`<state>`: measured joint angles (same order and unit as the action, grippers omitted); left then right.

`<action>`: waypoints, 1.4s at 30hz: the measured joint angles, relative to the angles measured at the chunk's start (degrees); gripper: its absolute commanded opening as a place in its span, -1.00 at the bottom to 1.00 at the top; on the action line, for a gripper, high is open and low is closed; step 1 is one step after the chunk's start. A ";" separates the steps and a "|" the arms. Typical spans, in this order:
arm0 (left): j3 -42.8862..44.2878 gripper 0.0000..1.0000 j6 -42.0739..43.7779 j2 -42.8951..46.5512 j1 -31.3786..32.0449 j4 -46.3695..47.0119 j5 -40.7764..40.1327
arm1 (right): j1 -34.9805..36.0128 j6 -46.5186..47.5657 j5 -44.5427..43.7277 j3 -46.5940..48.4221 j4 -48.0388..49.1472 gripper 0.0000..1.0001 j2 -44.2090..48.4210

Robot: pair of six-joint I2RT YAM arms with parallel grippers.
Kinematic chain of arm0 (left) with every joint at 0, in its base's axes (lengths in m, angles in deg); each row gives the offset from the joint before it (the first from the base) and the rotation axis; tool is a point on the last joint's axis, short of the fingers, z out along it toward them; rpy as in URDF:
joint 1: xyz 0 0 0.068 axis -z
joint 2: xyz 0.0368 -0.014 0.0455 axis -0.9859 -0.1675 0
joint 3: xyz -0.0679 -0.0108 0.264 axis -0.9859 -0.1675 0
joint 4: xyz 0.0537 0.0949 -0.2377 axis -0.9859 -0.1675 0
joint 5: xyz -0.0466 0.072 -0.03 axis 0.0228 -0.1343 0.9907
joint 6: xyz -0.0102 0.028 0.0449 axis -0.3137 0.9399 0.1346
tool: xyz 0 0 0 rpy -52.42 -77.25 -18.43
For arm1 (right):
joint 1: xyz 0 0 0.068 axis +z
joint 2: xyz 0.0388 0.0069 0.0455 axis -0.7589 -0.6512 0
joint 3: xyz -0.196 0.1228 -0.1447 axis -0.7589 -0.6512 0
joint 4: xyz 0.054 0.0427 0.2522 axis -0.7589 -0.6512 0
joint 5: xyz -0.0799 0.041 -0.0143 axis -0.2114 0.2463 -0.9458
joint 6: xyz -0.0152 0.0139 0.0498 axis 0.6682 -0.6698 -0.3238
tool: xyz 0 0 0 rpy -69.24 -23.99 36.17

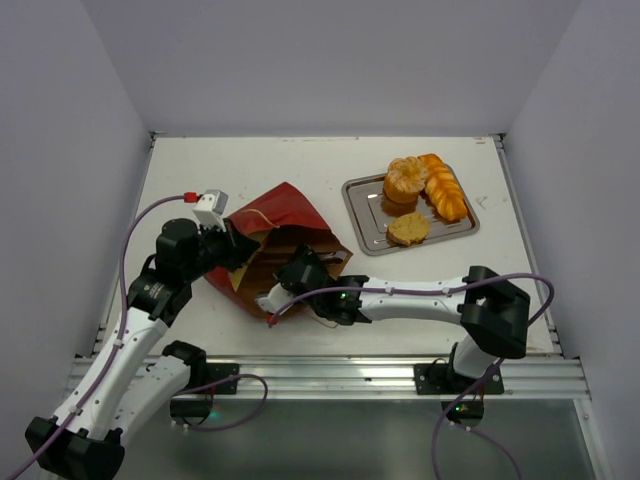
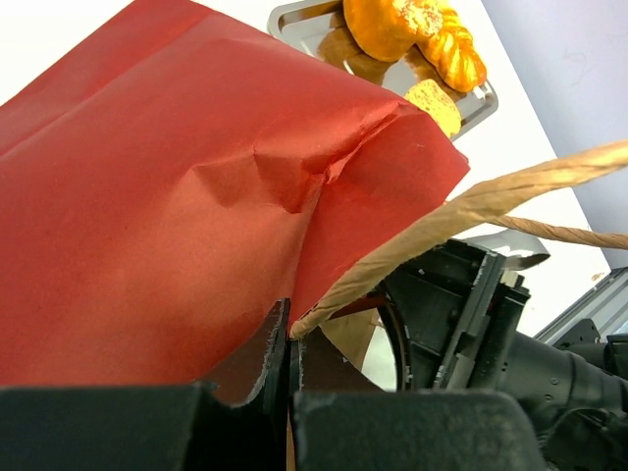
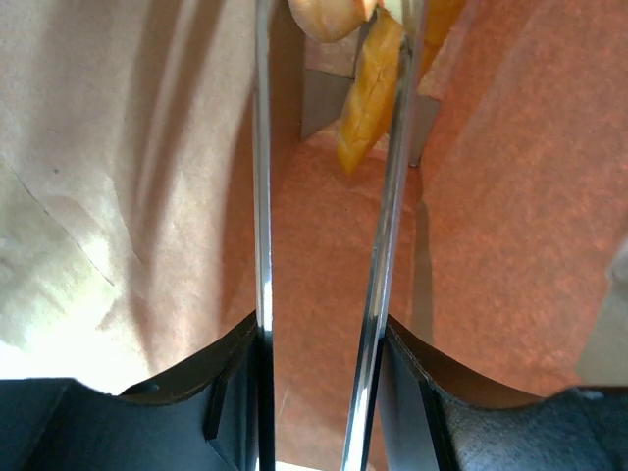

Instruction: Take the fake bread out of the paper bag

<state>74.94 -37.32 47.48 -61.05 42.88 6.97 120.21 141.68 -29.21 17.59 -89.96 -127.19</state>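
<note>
1. From my overhead feed I see a white table closed in by plain pale walls on the left, back and right. An aluminium rail runs along the near edge where the arm bases sit.
2. A shiny metal tray sits at the right rear. On it are a round bun, a braided loaf just beside it, and a smaller browned piece nearer to me.
3. The paper bag lies on its side left of centre, close to the tray, red outside, mouth facing the right arm.
4. My left gripper has its jaws pressed together on the bag's rim, where the string handle comes out.
5. My right gripper is deep inside the bag, jaws part-way spread. A piece of fake bread lies at the tips of the metal tongs in that gripper against the kraft lining; I cannot tell whether they grip it.
</note>
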 measured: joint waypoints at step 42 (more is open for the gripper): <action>1.66 -1.00 -0.55 -0.37 -0.04 0.07 -2.75 | -6.84 -14.45 12.87 -7.87 -15.89 -0.95 28.48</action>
<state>76.60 -37.86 47.11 -61.09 42.95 4.21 113.37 127.24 -16.34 9.72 -105.85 -98.71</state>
